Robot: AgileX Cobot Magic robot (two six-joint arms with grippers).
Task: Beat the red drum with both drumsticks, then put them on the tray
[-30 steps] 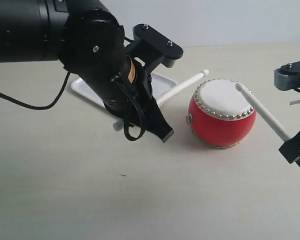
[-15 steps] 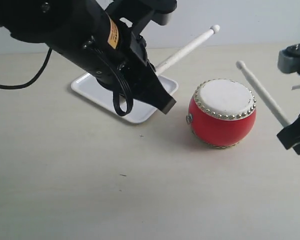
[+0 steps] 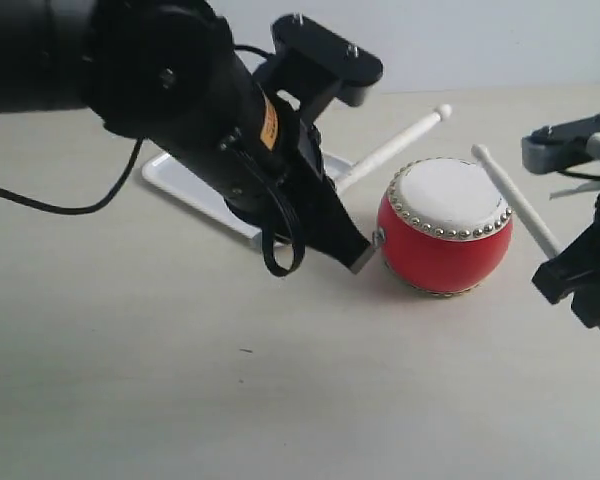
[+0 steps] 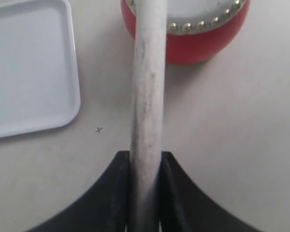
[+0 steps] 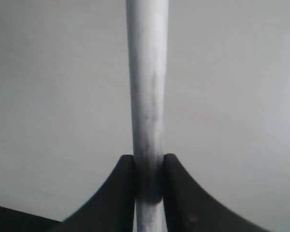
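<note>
- The red drum (image 3: 445,225) stands upright on the pale surface (image 3: 180,380), right of the middle in the exterior view, with its white skin facing up
- The tray (image 4: 29,67) lies flat on the surface to the left of the drum and a little apart from it; in the exterior view the left arm hides much of it
- The left pincer (image 4: 146,164) is pinching the left drumstick (image 3: 395,148), with its two black fingers pressed against the shaft on either side
- In the exterior view this stick slants up and to the right from the pincer, and its rounded tip shows above and behind the drum's upper left edge, clear of the skin
- In the left wrist view the same shaft crosses over the drum's studded rim, with the tray off to one side
- The lower tip of the left pincer sits just beside the drum's red wall near the small metal side ring; I cannot tell whether it touches
- The right pincer (image 5: 149,164) is pinching the right drumstick (image 3: 515,205), its fingers closed tight on the shaft
- This stick slants up and to the left, and its rounded tip is just beside the drum's upper right rim; contact with the studs cannot be told
- The right wrist view shows only a plain pale backdrop behind that stick
</note>
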